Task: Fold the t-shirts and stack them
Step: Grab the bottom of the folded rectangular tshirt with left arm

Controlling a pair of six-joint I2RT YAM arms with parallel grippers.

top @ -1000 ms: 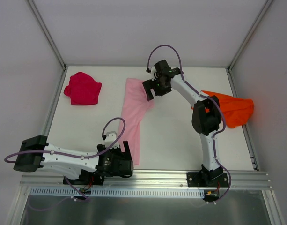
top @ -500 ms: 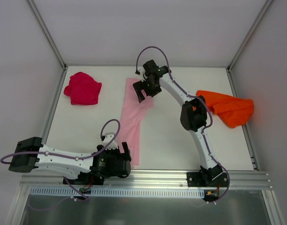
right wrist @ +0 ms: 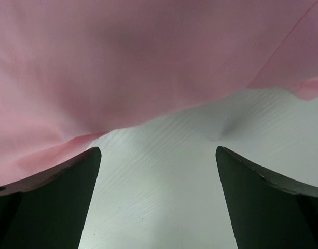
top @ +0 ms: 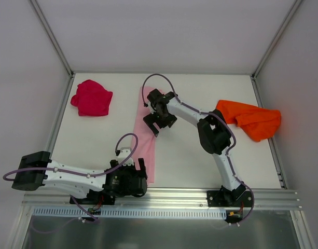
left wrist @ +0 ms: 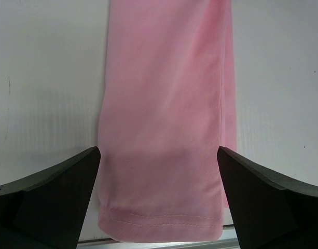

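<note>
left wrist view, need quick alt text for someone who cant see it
A pink t-shirt, folded into a long narrow strip, lies flat on a white table with its stitched hem nearest the camera. The left gripper is open, its two dark fingers framing the hem end from either side.

The left arm (top: 70, 175) and right arm (top: 227, 161) are wearing white shells between black joint housings. A thin purple cable (top: 125, 137) is looping behind each set of jaws. The fingers (left wrist: 50, 202) themselves are showing as dark matte wedges.
</note>
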